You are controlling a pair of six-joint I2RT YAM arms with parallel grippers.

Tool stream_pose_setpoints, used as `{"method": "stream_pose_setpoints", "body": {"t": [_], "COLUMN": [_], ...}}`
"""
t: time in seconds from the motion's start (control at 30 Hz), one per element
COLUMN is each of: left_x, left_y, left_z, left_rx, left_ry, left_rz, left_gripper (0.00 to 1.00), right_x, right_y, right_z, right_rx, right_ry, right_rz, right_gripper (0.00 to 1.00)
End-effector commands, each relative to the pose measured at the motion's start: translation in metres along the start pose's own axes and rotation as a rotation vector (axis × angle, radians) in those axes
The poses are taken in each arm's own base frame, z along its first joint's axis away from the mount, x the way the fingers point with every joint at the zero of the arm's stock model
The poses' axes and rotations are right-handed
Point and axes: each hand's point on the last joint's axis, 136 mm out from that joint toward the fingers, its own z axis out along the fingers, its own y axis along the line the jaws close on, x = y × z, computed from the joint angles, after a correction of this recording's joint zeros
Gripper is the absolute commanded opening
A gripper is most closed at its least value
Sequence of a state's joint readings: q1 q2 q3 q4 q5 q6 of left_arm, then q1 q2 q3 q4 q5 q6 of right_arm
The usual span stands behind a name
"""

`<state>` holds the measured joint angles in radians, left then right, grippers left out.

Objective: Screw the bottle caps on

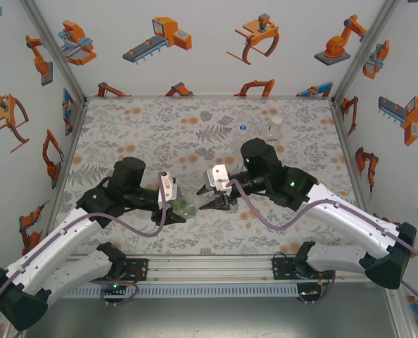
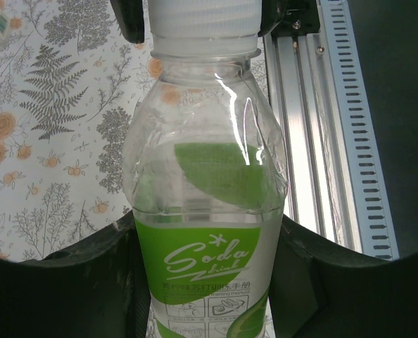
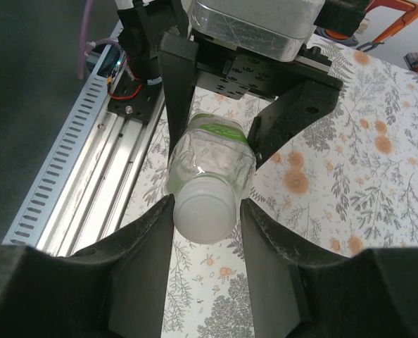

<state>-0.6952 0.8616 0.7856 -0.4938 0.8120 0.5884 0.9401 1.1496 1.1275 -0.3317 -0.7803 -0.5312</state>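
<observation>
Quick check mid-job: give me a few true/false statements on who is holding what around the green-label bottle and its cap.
1. The left gripper grips the green-label bottle around its body. True.
2. The cap on that bottle's neck is blue. False: it is a white cap.
3. The right gripper has a finger on each side of the white cap. True.
4. The bottle stands upright. False: it is held at a steep tilt between the two grippers, with its neck toward the right gripper.
5. A blue cap lies loose on the far part of the table. True.
</observation>
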Motion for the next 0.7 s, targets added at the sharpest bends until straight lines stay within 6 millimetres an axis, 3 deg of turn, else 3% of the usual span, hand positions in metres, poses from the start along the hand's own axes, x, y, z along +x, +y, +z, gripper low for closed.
{"method": "stream_pose_setpoints", "body": {"t": [0.0,0.07,0.27,0.5,0.67], "left_x": [-0.016,-0.016,-0.015,-0.009,-0.002], "left_y": [-0.006,-0.006,-0.002,0.014,0.030], "left_z": [-0.005,-0.006,-0.007,-0.011,-0.016], "left_rx": [0.027,0.026,-0.005,-0.119,-0.218], "left_ry": [-0.039,-0.039,-0.028,0.013,0.052], "left_rz": [0.046,0.046,0.050,0.056,0.049], "left_gripper": [0.00,0.00,0.00,0.00,0.00], "right_x": [-0.006,-0.006,-0.003,0.003,0.019], "right_y": [0.000,0.000,-0.012,-0.043,-0.065], "right_z": [-0.002,-0.002,0.000,0.002,0.003], "right_rx": [0.018,0.018,0.087,0.252,0.367], "right_ry": [-0.011,-0.011,-0.015,-0.108,-0.127], "right_rz": [-0.013,-0.013,0.066,0.402,0.665], "right_gripper": [0.39,0.34,0.00,0.00,0.00]}}
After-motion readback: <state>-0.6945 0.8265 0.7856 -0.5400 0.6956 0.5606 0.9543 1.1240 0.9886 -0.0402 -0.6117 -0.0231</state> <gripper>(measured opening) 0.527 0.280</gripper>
